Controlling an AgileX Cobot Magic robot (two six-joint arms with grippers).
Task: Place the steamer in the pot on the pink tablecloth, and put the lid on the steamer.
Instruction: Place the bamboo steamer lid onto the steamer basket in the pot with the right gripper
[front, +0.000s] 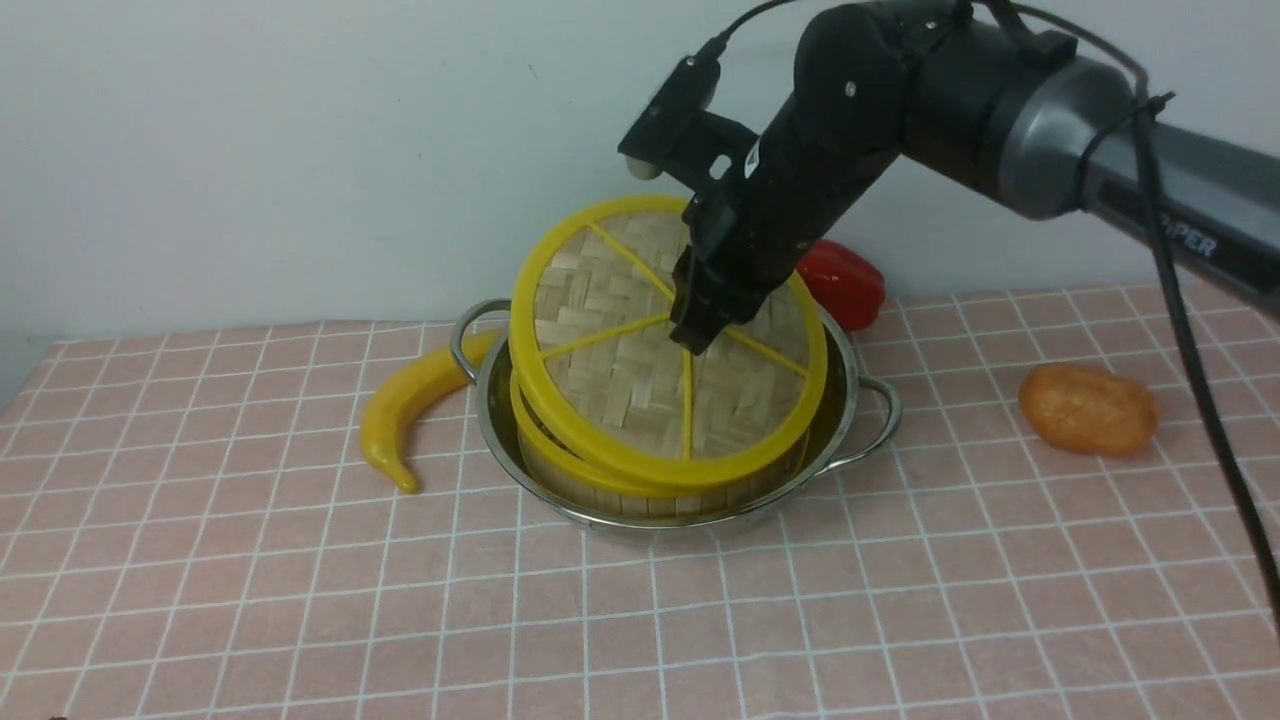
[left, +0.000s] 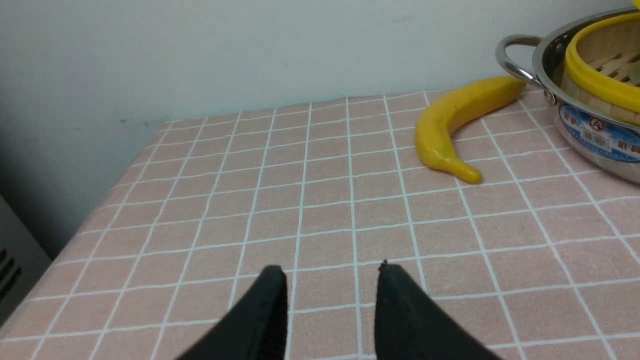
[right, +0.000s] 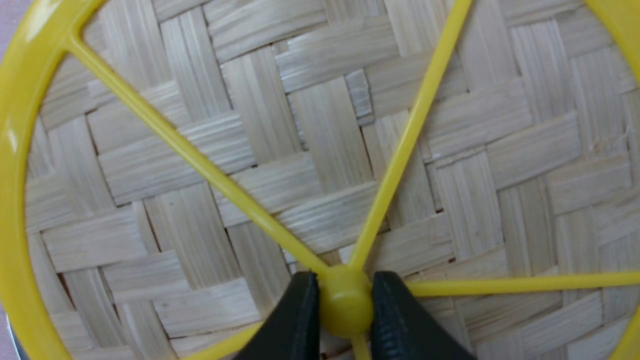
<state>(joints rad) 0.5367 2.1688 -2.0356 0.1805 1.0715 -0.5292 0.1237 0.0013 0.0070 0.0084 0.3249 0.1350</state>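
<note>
The steel pot (front: 860, 405) stands on the pink tablecloth (front: 640, 620) with the bamboo steamer (front: 560, 470) inside it. The woven lid (front: 620, 340) with yellow spokes is tilted over the steamer, its far edge raised and its near edge low on the steamer rim. My right gripper (front: 695, 335) is shut on the lid's central hub (right: 345, 305), with a finger (right: 295, 325) on each side of the hub. The steamer's contents are hidden. My left gripper (left: 332, 270) is open and empty above the cloth, left of the pot (left: 585, 125); it does not show in the front view.
A yellow banana (front: 410, 405) lies against the pot's left side, also in the left wrist view (left: 450, 125). A red pepper (front: 845, 280) sits behind the pot. An orange lump (front: 1088, 408) lies to the right. The wall runs close behind.
</note>
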